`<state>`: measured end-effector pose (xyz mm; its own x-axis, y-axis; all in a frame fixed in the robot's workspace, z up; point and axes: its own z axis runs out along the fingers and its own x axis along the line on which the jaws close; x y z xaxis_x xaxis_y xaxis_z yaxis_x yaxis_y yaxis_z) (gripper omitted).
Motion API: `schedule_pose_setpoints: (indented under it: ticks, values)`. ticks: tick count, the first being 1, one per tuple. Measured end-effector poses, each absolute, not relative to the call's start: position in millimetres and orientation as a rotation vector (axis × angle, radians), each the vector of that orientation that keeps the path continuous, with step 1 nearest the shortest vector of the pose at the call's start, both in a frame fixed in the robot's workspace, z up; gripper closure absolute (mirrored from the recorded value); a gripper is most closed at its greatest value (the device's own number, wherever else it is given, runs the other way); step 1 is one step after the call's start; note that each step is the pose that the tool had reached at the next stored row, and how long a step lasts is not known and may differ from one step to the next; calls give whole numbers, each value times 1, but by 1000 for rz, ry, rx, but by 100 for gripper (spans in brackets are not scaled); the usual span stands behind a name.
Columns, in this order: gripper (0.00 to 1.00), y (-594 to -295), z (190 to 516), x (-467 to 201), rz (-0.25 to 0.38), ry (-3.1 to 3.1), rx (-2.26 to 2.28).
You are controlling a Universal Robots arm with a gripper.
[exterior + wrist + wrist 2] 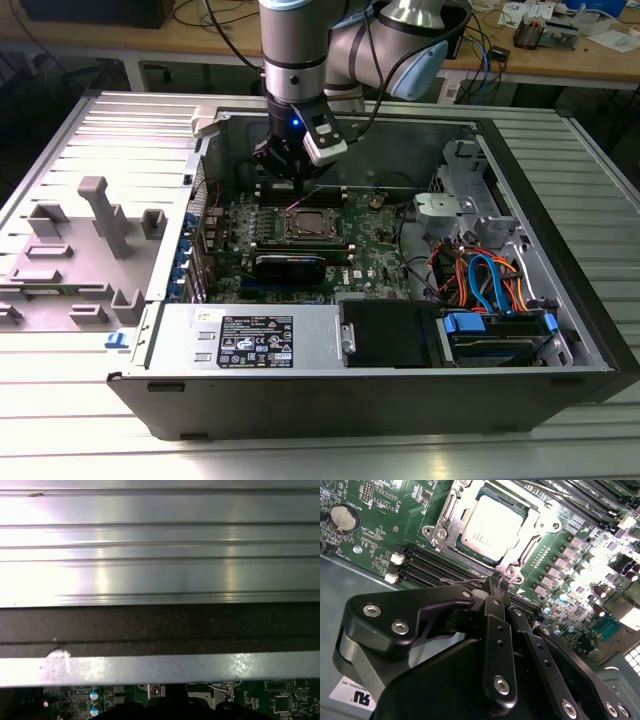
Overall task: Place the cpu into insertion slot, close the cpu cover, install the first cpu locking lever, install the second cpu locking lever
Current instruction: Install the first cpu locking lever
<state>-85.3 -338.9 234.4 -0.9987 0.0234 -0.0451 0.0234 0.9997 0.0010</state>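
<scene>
Table: ribbed aluminium table (60,400) carrying an open computer case (330,400) laid on its side; its ribs also show in the first wrist view.
Case front: a silver power supply (250,340) sits nearest. At 3 o'clock from it is a drive bay (495,335) with blue parts, and orange and blue cables (480,275) loop just behind the bay.
Beside the case: grey plastic pieces (95,240) lie on a flat panel at 9 o'clock from the case in the exterior view.
Board: a green circuit board (375,265) covers the case floor, with a long black card (290,265) near its front edge.
Insertion slot: the insertion slot (300,238) is on the board, just behind the black card at its 12 o'clock.
Cpu: the cpu (492,525) is seated in the slot with its silver top facing up.
Cpu cover: the cpu cover (451,515) lies flat around the chip's rim.
Lever: a thin lever wire (462,580) runs above the memory slots (430,565) and ends at the pincer tips.
Pincer: the pincer (498,582) has its fingers drawn together. It is low over the board at 11 o'clock from the slot in the exterior view. I cannot tell whether it pinches the wire.
Arm: the arm (295,50) stands upright over the rear of the case.
Background: a workbench (600,60) with clutter runs along the far side.
</scene>
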Motion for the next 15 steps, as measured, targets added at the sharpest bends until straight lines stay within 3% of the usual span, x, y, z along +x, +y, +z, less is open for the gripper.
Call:
schedule_pose_setpoints:
  ticks: [15]
  values:
    - [89, -334, 227, -77, -4, 3096, 36]
